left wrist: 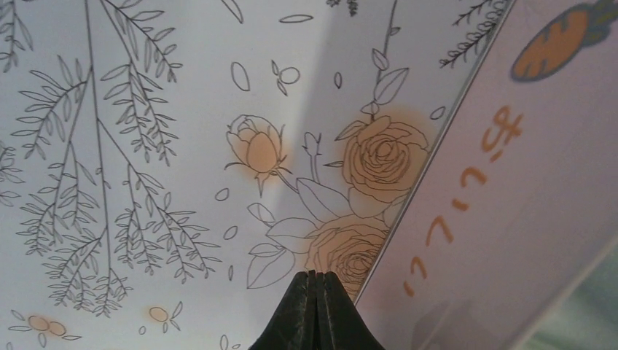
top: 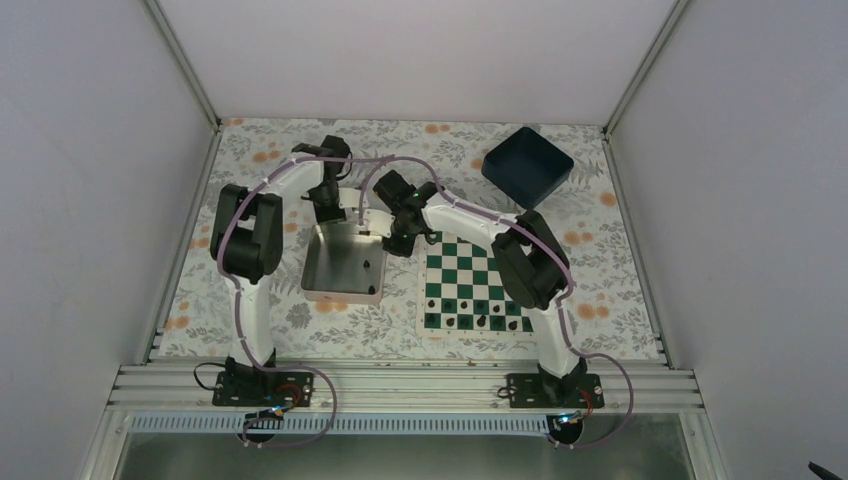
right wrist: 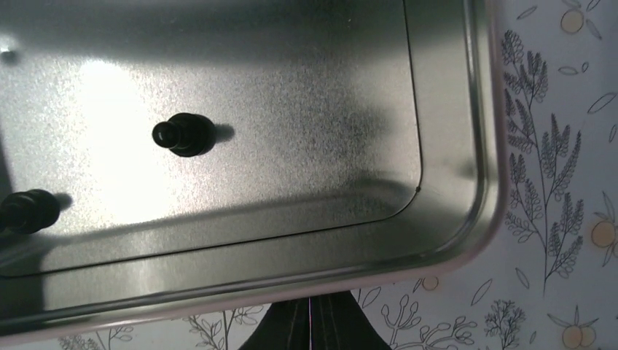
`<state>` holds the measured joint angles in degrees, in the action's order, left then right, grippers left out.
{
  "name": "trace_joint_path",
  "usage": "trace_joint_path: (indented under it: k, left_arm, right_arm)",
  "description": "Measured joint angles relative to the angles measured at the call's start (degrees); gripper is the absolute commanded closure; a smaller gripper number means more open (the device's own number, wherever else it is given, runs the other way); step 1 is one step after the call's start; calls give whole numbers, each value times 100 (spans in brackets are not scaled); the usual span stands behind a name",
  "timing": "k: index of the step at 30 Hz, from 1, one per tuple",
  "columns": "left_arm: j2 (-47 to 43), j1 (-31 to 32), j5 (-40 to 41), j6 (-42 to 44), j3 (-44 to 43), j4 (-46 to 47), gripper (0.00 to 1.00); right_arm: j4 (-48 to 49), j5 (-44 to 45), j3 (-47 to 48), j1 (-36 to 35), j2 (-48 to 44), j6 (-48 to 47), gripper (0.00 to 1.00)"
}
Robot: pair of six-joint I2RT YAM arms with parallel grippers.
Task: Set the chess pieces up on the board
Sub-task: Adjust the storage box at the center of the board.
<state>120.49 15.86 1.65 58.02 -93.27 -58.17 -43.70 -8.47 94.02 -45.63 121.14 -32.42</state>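
Observation:
The green and white board [top: 478, 262] lies right of centre, with several tiny black chess pieces [top: 478, 322] standing on its two near rows. Two more black pieces [right wrist: 182, 135] lie inside the silver tin [top: 338, 255], and they also show in the top view [top: 371, 290]. My left gripper [top: 326, 208] is shut and empty at the tin's far edge. In the left wrist view [left wrist: 317, 278] it is over the floral cloth beside the tin's printed outer wall [left wrist: 510, 182]. My right gripper [top: 400, 240] is shut and empty at the tin's far right corner, its tips [right wrist: 310, 306] just outside the rim [right wrist: 466, 240].
A dark blue square bin [top: 527, 165] stands at the back right, beyond the board. The floral cloth [top: 260, 320] covers the table. Grey walls close in the left, right and back. Both arms reach toward the table's middle, with cables looping between them.

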Motion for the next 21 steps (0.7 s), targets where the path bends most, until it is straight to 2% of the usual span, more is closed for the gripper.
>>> trace_joint_path:
  k: [21]
  left_arm:
    - [-962, -83, 120, -63, 1300, -76, 98]
  right_arm:
    - [-273, 39, 1003, -254, 575, -55, 96]
